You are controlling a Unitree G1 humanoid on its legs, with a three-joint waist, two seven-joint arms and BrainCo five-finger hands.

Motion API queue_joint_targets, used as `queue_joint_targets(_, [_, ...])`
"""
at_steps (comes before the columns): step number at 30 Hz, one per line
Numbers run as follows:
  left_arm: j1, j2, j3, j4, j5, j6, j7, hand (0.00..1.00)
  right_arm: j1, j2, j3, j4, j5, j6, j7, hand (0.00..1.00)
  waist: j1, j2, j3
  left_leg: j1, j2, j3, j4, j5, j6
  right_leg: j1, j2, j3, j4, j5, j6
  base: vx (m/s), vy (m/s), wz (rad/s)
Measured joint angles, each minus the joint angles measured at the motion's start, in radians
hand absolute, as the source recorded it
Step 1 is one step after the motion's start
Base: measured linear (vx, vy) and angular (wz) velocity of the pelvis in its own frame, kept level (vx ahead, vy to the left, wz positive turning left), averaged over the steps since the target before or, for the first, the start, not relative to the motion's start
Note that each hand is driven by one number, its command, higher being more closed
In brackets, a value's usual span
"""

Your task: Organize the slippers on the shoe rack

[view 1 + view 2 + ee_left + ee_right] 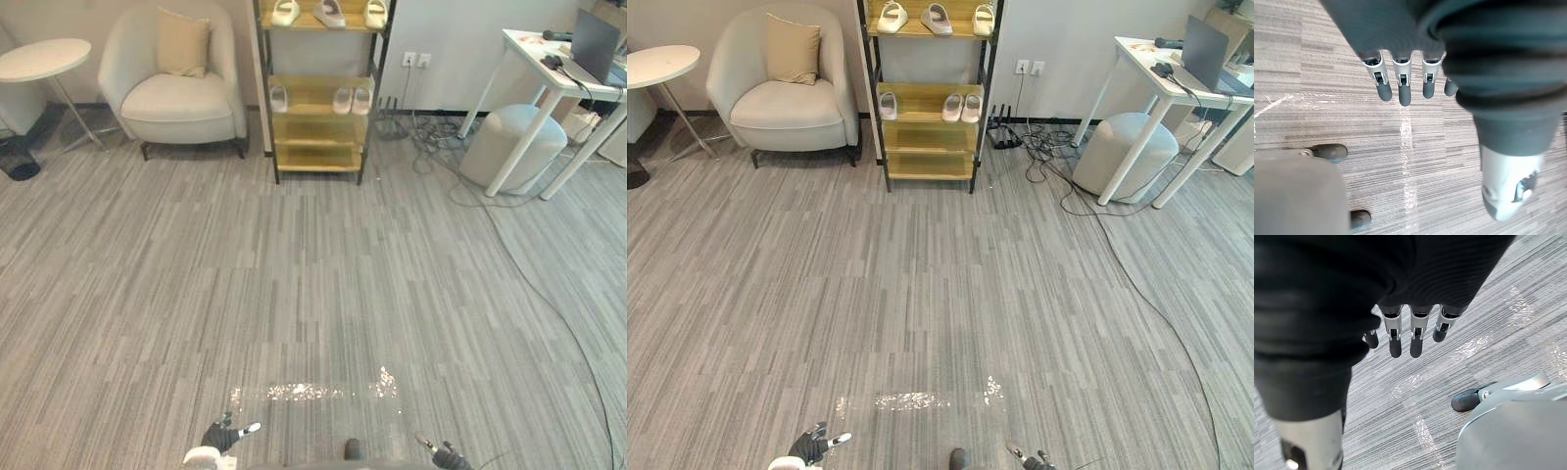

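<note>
A wooden shoe rack [318,147] with a black frame stands against the far wall. Three white slippers [329,12] lie on its top shelf. On the middle shelf one white slipper [279,98] lies at the left and a pair [352,100] at the right. The lower shelves are bare. My left hand [223,436] and right hand [446,455] hang low at the near edge, far from the rack. In the wrist views the left hand's fingers [1400,83] and the right hand's fingers [1415,333] point straight down over the carpet and hold nothing.
A cream armchair [176,88] with a cushion stands left of the rack, with a round side table [44,59] and a black bin [15,157] beyond it. At the right are a white desk [558,83], a grey pouf [512,145] and floor cables [431,137]. Grey carpet stretches between me and the rack.
</note>
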Motion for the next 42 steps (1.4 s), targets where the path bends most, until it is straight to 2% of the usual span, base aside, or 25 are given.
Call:
queue_joint_targets(12, [-0.030,-0.043,0.000,0.008,0.019,0.000,0.001,0.00,-0.012,0.000,0.014,-0.001,-0.040,0.001,0.000,0.00,-0.005,-0.014,0.024,0.006,0.018,0.017,0.009,-0.018,-0.018,0.007,0.016,0.002,0.007,-0.014,-0.007,0.01,-0.006,-0.02])
queue_joint_targets(14, [-0.040,-0.043,0.003,0.003,0.019,0.000,0.004,0.00,-0.016,-0.006,0.023,-0.001,-0.040,0.000,0.000,0.00,-0.003,0.000,0.037,-0.038,0.045,0.036,0.127,-0.084,-0.042,-0.003,0.036,0.001,0.042,-0.054,-0.024,0.07,-0.032,-0.21])
queue_joint_targets(15, [-0.035,-0.038,0.005,0.000,0.019,0.002,0.005,0.00,-0.019,-0.007,0.044,-0.003,-0.040,0.000,0.000,0.00,-0.005,-0.003,0.043,-0.083,0.063,0.064,0.261,-0.116,-0.076,-0.011,0.041,-0.002,0.080,-0.086,-0.036,0.07,-0.023,-0.09])
queue_joint_targets(16, [-0.038,-0.036,0.006,-0.002,0.019,0.002,0.005,0.00,-0.019,-0.005,0.045,-0.003,-0.039,0.000,0.000,0.00,-0.007,-0.007,0.044,-0.105,0.066,0.073,0.318,-0.117,-0.078,-0.014,0.041,-0.002,0.091,-0.095,-0.042,0.06,-0.079,-0.16])
queue_joint_targets(17, [-0.036,-0.041,0.031,-0.033,0.019,0.002,0.005,0.00,-0.019,-0.008,0.046,-0.005,-0.039,0.000,0.000,0.00,-0.008,0.001,0.056,-0.206,0.101,0.116,0.580,-0.109,-0.084,-0.020,0.051,0.012,0.156,-0.137,-0.056,0.03,-0.076,-0.17])
queue_joint_targets(18, [-0.036,-0.046,0.039,-0.040,0.019,0.002,0.006,0.00,-0.019,-0.009,0.047,-0.007,-0.039,-0.001,0.000,0.00,-0.007,0.007,0.061,-0.222,0.111,0.119,0.629,-0.104,-0.089,-0.019,0.056,0.016,0.172,-0.148,-0.062,0.08,-0.105,-0.37])
queue_joint_targets(19, [-0.037,-0.060,0.071,-0.047,0.017,0.001,0.015,0.00,-0.020,-0.021,0.046,-0.011,-0.039,-0.002,-0.001,0.00,0.000,0.020,0.075,-0.274,0.147,0.138,0.789,-0.052,-0.081,-0.003,0.070,0.044,0.213,-0.190,-0.074,0.14,-0.069,-0.38])
queue_joint_targets(20, [-0.039,-0.059,0.079,-0.051,0.017,0.000,0.024,0.00,-0.024,-0.023,0.045,-0.015,-0.038,-0.002,-0.003,0.00,0.002,0.020,0.083,-0.329,0.158,0.148,0.890,-0.049,-0.055,0.016,0.065,0.062,0.225,-0.211,-0.085,0.23,-0.085,-0.44])
queue_joint_targets(24, [-0.042,-0.065,0.077,-0.065,0.017,-0.005,0.026,0.00,-0.029,-0.033,0.047,-0.013,-0.037,-0.001,-0.005,0.00,0.003,0.028,0.090,-0.419,0.132,0.195,0.775,-0.120,-0.042,0.049,0.028,0.101,0.200,-0.227,-0.099,0.26,0.004,-0.32])
queue_joint_targets(25, [-0.049,-0.067,0.075,-0.066,0.017,-0.006,0.026,0.00,-0.034,-0.033,0.047,-0.012,-0.037,-0.001,-0.006,0.00,0.009,0.026,0.091,-0.443,0.090,0.203,0.608,-0.110,-0.045,0.059,0.003,0.111,0.180,-0.236,-0.088,0.24,0.089,-0.21])
queue_joint_targets(26, [-0.049,-0.068,0.075,-0.066,0.017,-0.007,0.026,0.00,-0.037,-0.033,0.047,-0.012,-0.037,0.000,-0.007,0.00,0.009,0.026,0.091,-0.446,0.079,0.204,0.567,-0.101,-0.044,0.062,-0.001,0.114,0.174,-0.237,-0.085,0.40,0.159,-0.32])
queue_joint_targets(27, [-0.049,-0.072,0.069,-0.068,0.015,-0.007,0.027,0.00,-0.048,-0.036,0.047,-0.011,-0.037,-0.001,-0.007,0.00,0.010,0.029,0.089,-0.442,0.043,0.190,0.374,-0.037,-0.044,0.069,-0.013,0.128,0.151,-0.237,-0.059,0.39,0.177,-0.46])
queue_joint_targets(28, [-0.047,-0.076,0.067,-0.069,0.003,-0.008,0.027,0.00,-0.050,-0.039,0.050,-0.009,-0.038,-0.001,-0.008,0.00,0.021,0.037,0.085,-0.447,0.033,0.172,0.298,0.006,0.011,0.075,-0.006,0.151,0.152,-0.265,-0.044,0.32,0.147,-0.49])
queue_joint_targets(29, [-0.048,-0.076,0.068,-0.069,0.000,-0.008,0.026,0.00,-0.052,-0.038,0.050,-0.009,-0.038,-0.001,-0.008,0.00,0.024,0.037,0.084,-0.449,0.032,0.161,0.305,0.024,0.028,0.076,-0.004,0.156,0.160,-0.276,-0.038,0.57,0.198,-0.61])
queue_joint_targets(30, [-0.050,-0.060,0.070,-0.079,-0.001,-0.007,0.026,0.00,-0.059,-0.014,0.051,-0.009,-0.039,-0.001,-0.007,0.00,0.038,-0.003,0.066,-0.454,0.005,0.168,0.362,0.010,0.045,0.056,-0.027,0.173,0.258,-0.344,-0.007,0.50,0.133,-0.43])
queue_joint_targets(31, [-0.050,-0.052,0.069,-0.078,-0.001,-0.005,0.026,0.00,-0.059,0.004,0.052,-0.009,-0.040,-0.002,-0.002,0.00,0.039,-0.023,0.055,-0.445,-0.002,0.181,0.361,-0.007,0.050,0.003,-0.036,0.166,0.368,-0.358,0.018,0.70,0.182,-0.47])
queue_joint_targets(33, [-0.050,-0.045,0.069,-0.070,-0.004,-0.005,0.026,0.00,-0.065,0.017,0.051,-0.010,-0.039,-0.004,0.001,0.00,0.042,-0.035,0.053,-0.414,-0.003,0.197,0.362,-0.026,0.061,-0.065,-0.037,0.168,0.544,-0.352,0.043,0.48,0.123,-0.16])
queue_joint_targets(34, [-0.053,-0.040,0.064,-0.060,-0.005,-0.002,0.026,0.00,-0.071,0.020,0.051,-0.015,-0.040,-0.006,0.001,0.00,0.034,-0.040,0.059,-0.353,-0.014,0.194,0.359,-0.070,0.072,-0.139,-0.049,0.157,0.777,-0.307,0.180,0.58,0.165,-0.02])
queue_joint_targets(35, [-0.051,-0.039,0.057,-0.054,-0.010,0.001,0.027,0.00,-0.072,0.022,0.052,-0.027,-0.041,-0.006,0.003,0.00,0.035,-0.037,0.068,-0.288,-0.016,0.192,0.357,-0.104,0.075,-0.189,-0.063,0.127,0.962,-0.297,0.212,0.58,0.161,0.02])
queue_joint_targets(36, [-0.050,-0.039,0.056,-0.051,-0.012,0.001,0.027,0.00,-0.072,0.022,0.054,-0.037,-0.041,-0.007,0.004,0.00,0.035,-0.033,0.070,-0.266,-0.016,0.189,0.354,-0.112,0.075,-0.206,-0.070,0.106,1.009,-0.301,0.201,0.56,0.128,0.07])
queue_joint_targets(37, [-0.049,-0.042,0.049,-0.041,-0.020,0.002,0.027,0.00,-0.073,0.022,0.068,-0.051,-0.042,-0.010,0.007,0.00,0.032,-0.020,0.078,-0.189,-0.017,0.174,0.318,-0.121,0.081,-0.252,-0.100,0.021,1.101,-0.321,0.142,0.53,0.092,0.17])
queue_joint_targets(38, [-0.050,-0.042,0.035,-0.042,-0.023,0.002,0.027,0.00,-0.088,0.020,0.081,-0.055,-0.043,-0.015,0.011,0.00,0.031,-0.008,0.087,-0.107,-0.006,0.158,0.255,-0.121,0.081,-0.284,-0.107,-0.054,1.075,-0.353,0.083,0.53,0.069,0.18])
queue_joint_targets(39, [-0.050,-0.043,0.035,-0.041,-0.025,0.002,0.027,0.00,-0.091,0.020,0.081,-0.056,-0.043,-0.016,0.012,0.00,0.030,-0.005,0.089,-0.093,-0.003,0.154,0.244,-0.121,0.081,-0.292,-0.106,-0.068,1.060,-0.360,0.071,0.50,0.018,0.26])
queue_joint_targets(41, [-0.056,-0.053,0.035,-0.043,-0.043,0.000,0.027,0.00,-0.110,0.010,0.087,-0.060,-0.050,-0.018,0.020,0.00,0.018,0.008,0.096,-0.013,0.030,0.133,0.197,-0.121,0.080,-0.371,-0.071,-0.100,0.781,-0.364,0.031,0.53,-0.053,0.35])
queue_joint_targets(42, [-0.057,-0.054,0.035,-0.043,-0.044,0.000,0.027,0.00,-0.111,0.009,0.087,-0.061,-0.050,-0.017,0.020,0.00,0.016,0.009,0.097,-0.007,0.033,0.131,0.195,-0.121,0.080,-0.378,-0.066,-0.094,0.749,-0.357,0.026,0.50,-0.093,0.42])
